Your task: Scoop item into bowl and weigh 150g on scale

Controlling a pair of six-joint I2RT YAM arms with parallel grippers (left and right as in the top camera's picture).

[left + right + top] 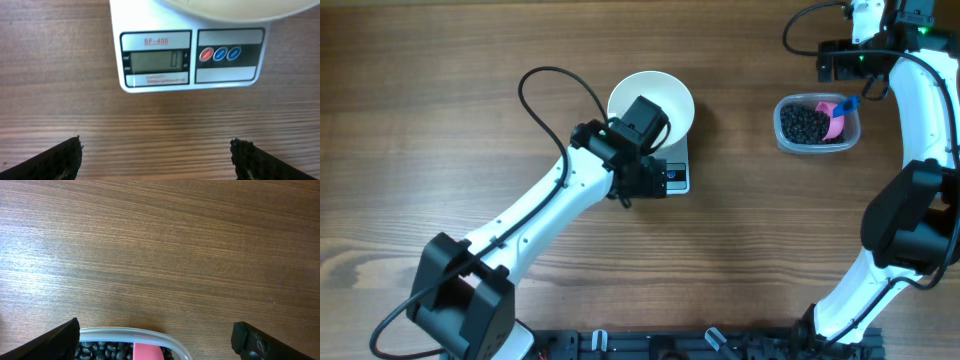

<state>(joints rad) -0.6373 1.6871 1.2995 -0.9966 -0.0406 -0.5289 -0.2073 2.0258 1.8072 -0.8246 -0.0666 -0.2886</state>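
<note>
White bowl (667, 92) sits on the scale (190, 55) mid-frame; left hand (156, 156) and right hand (156, 336) gape apart, empty; beans (804, 124) upper right.

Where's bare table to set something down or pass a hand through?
Free: the strip between the bowl on the scale and the tub; the far-left table beyond the left arm; the near middle between both arms. Crowded: around the scale under the left arm, and the right edge by the right arm.

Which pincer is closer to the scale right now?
Left. The left pincer hovers just before the scale, at its display end; the right pincer is far off, by the clear tub.
</note>
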